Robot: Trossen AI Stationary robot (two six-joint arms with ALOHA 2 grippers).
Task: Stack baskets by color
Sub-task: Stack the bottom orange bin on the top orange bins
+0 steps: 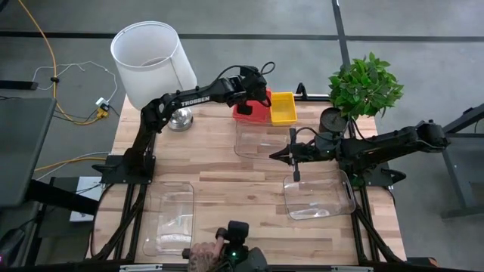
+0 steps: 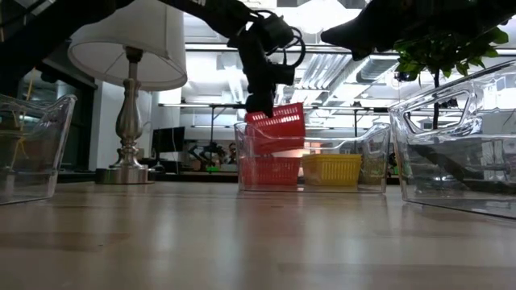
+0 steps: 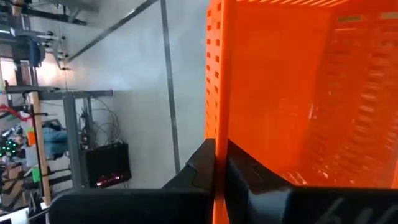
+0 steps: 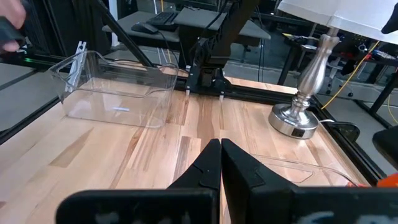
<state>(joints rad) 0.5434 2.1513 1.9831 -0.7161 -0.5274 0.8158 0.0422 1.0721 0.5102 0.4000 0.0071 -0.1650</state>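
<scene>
While a red-orange basket [image 2: 276,121] is held tilted in the air by the left gripper [image 2: 262,103], a second red-orange basket [image 2: 272,171] is seen resting on the table [image 1: 219,162] directly beneath it, beside a yellow basket [image 1: 284,107]. In the left wrist view the fingers [image 3: 199,171] are shown pinched together on the lifted basket's mesh wall, which passes between them. The carried basket is judged to be partway through its descent onto its colour match, but it is not yet nested: in the low view its lower edge appears to stand clear of, or barely at, the rim of the one below (contact cannot be settled from these views).

The right gripper [image 1: 291,156] is held idle above the middle of the table, its fingers closed on nothing, as the right wrist view confirms. Three clear tubs are visible: one [image 1: 257,136] just in front of the coloured baskets, one [image 1: 319,194] under the right arm, one [image 1: 169,219] near the left front corner. All three lie separately and unstacked.

Progress is therefore judged early to middling: the red-orange pair is nearly joined, only one yellow basket is in view, and the tubs are untouched. A lamp [image 1: 151,57] and a potted plant [image 1: 364,85] stand at the far edge.
</scene>
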